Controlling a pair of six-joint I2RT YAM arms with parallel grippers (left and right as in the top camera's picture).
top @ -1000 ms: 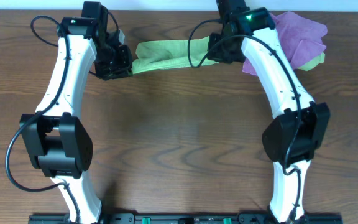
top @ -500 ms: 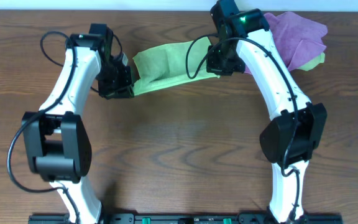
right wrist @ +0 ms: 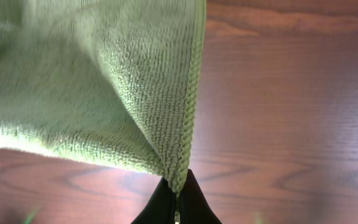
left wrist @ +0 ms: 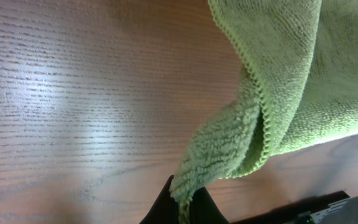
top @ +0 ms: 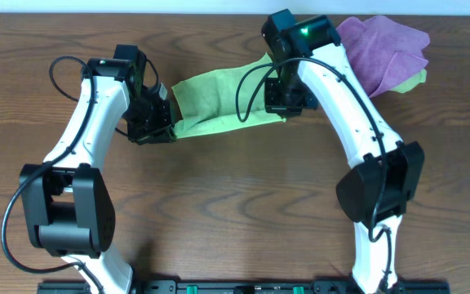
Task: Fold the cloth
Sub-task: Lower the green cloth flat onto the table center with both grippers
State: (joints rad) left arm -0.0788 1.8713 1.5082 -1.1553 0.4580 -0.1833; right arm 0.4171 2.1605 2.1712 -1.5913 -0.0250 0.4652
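Note:
The lime-green cloth (top: 215, 102) hangs stretched between my two grippers above the far part of the table. My left gripper (top: 163, 126) is shut on its left corner; the left wrist view shows the cloth (left wrist: 278, 81) bunching down into the black fingertips (left wrist: 160, 208). At the other end, my right gripper (top: 284, 104) is shut on the right corner. In the right wrist view the cloth (right wrist: 98, 81) narrows along its stitched hem into the pinched fingertips (right wrist: 157, 208). Both corners are held clear of the wood.
A crumpled purple cloth (top: 386, 53) lies at the far right corner, with a pale yellow-green scrap (top: 413, 80) peeking from under it. The dark wooden table (top: 235, 212) runs toward the near edge, where both arm bases stand.
Both grippers have drawn toward the near side with the cloth's corners, and the cloth has opened from a narrow strip into a wider sheet between them.

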